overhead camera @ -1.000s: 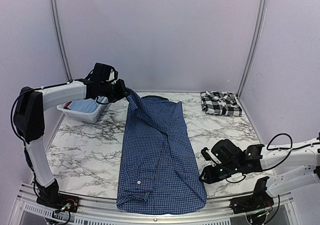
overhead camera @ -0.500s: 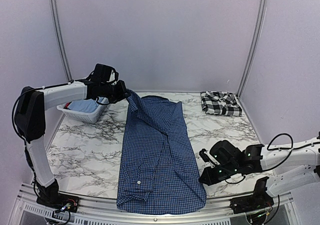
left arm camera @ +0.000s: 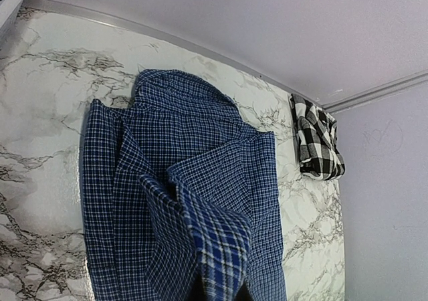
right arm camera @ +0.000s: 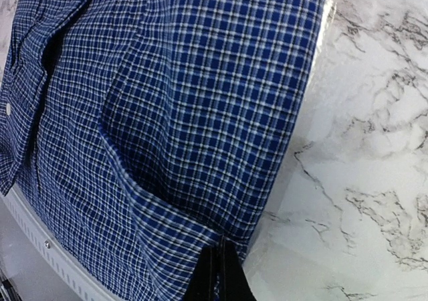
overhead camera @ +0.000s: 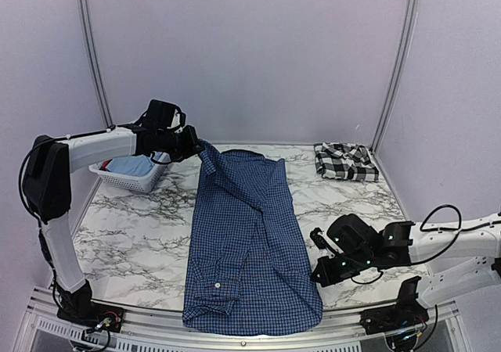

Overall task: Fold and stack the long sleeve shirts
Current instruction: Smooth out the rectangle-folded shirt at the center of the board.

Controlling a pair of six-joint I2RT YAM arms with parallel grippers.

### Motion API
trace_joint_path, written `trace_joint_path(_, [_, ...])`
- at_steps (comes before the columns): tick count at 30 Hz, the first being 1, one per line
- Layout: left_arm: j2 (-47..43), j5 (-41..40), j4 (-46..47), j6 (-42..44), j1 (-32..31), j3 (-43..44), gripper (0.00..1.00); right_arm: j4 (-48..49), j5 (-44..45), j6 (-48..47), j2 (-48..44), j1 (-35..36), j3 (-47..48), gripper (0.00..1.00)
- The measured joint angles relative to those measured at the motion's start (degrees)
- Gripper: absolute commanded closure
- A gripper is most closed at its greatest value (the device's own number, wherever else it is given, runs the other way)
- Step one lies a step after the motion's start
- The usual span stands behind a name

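Right tool (right arm camera: 219, 269): fingers together, clamped on the right near edge of the dark blue shirt (overhead camera: 246, 242), low over the tabletop (overhead camera: 133, 227). My wrist view shows only the dark fingertips meeting at the hem. I cannot make out how much cloth sits between them. A crease runs from the pinch up into the cloth.

Left tool (overhead camera: 192, 143): closed on a fold of the shirt, with that fold lifted off the tabletop. In my left wrist view the fingers are cut off at the bottom edge. Only a bunched fold of checked cloth running down to them shows.

The shirt lies lengthwise mid-tabletop, collar far, hem at the near edge. One white button shows near the hem. Whether the hem overhangs the front rail I cannot tell.

Around: black-and-white plaid shirt (overhead camera: 345, 161), folded, at the far right corner, well apart from the blue one. White slatted basket (overhead camera: 125, 181) at far left, with light blue cloth inside, partly hidden by my left arm.
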Motion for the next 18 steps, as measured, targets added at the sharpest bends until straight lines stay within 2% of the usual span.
trace_joint_path(8, [0.07,0.04,0.0,0.0,0.0,0.0,1.0,-0.68,-0.02,-0.2,0.85,1.86,2.51,1.0])
trace_joint_path(10, [0.09,0.15,0.0,-0.02,0.0,0.0,1.0,-0.87,0.33,-0.2,1.79,1.99,2.91,0.96])
trace_joint_path(18, [0.37,0.39,0.0,-0.02,0.0,0.0,1.0,-4.28,7.52,-1.16,4.22,0.5,9.44,0.94])
